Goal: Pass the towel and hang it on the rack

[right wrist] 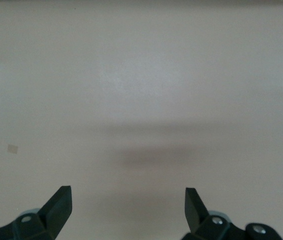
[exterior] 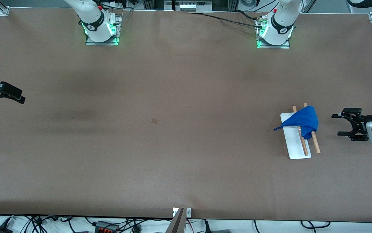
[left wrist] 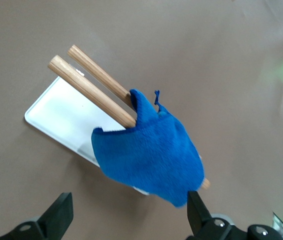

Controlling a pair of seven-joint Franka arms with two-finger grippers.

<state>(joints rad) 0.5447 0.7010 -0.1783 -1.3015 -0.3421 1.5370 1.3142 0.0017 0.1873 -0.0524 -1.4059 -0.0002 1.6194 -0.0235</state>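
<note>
The royal-blue towel (exterior: 304, 119) is draped over the end of the rack that lies farther from the front camera, toward the left arm's end of the table. The rack has a white tray base (exterior: 294, 145) and two wooden rods (exterior: 315, 144). One towel corner trails onto the table. In the left wrist view the towel (left wrist: 151, 155) covers the rods (left wrist: 89, 87) above the tray (left wrist: 56, 112). My left gripper (exterior: 337, 124) is open and empty beside the rack, apart from the towel; it also shows in the left wrist view (left wrist: 129, 205). My right gripper (exterior: 20, 98) is open and empty over bare table (right wrist: 127, 197) at the right arm's end.
A small dark square mark (exterior: 154, 121) lies mid-table. A clamp with a metal bar (exterior: 180, 218) sits at the table edge nearest the front camera. Cables run along that edge and between the arm bases.
</note>
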